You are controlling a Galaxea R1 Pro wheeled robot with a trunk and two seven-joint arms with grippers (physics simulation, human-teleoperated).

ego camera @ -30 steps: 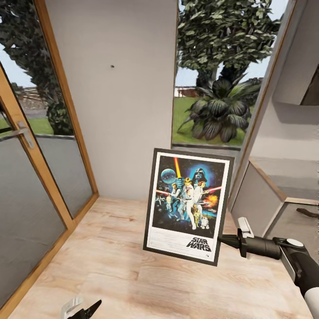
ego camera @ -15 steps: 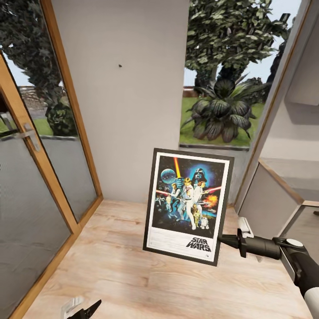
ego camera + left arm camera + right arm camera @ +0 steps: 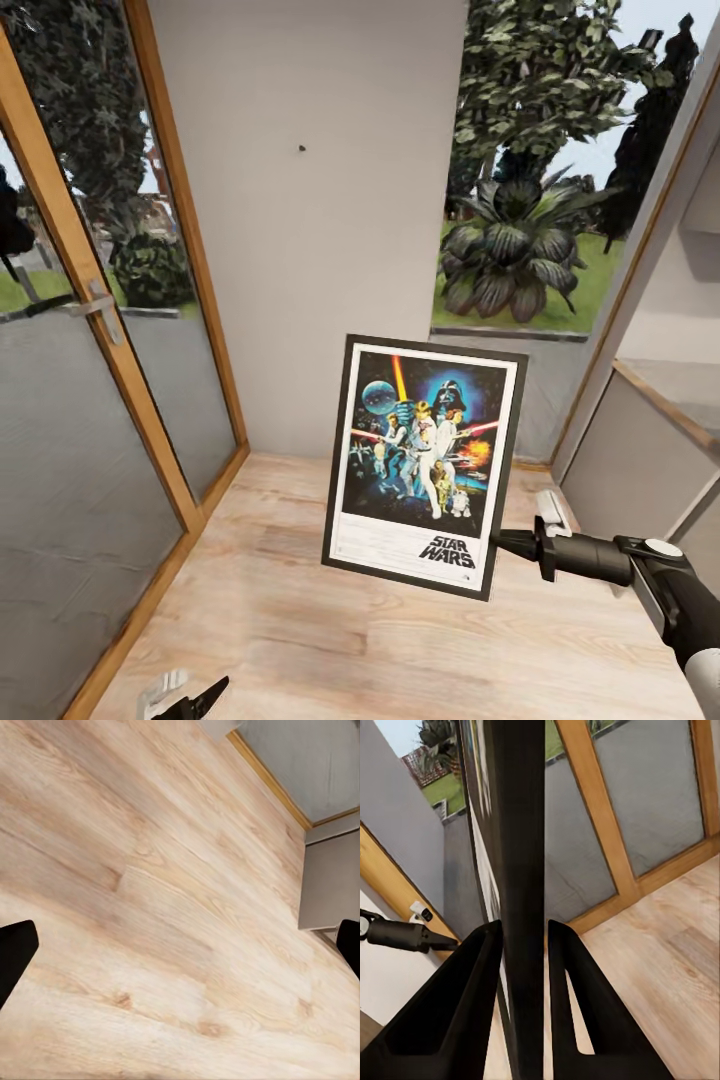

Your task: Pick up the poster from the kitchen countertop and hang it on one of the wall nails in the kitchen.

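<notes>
The framed Star Wars poster (image 3: 422, 462) hangs upright in the air in the middle of the head view, its picture side facing me. My right gripper (image 3: 500, 543) is shut on the poster's lower right edge; in the right wrist view the black frame edge (image 3: 519, 870) runs between the two dark fingers (image 3: 457, 1012). A small dark wall nail (image 3: 302, 149) sits high on the grey wall panel ahead, above and left of the poster. My left gripper (image 3: 185, 695) is low at the picture's bottom edge, open over bare wooden floor (image 3: 165, 907). The kitchen countertop shows at the right edge of the head view.
A glass door with a wooden frame (image 3: 95, 300) and metal handle (image 3: 95, 303) stands at the left. A window showing garden plants (image 3: 520, 250) lies right of the wall panel. A grey cabinet side (image 3: 640, 450) closes in on the right. Light wood floor (image 3: 300, 600) stretches ahead.
The whole view has swung leftward, so the wall, nail and window have shifted right in the picture. The poster and right gripper hold the same place relative to me.
</notes>
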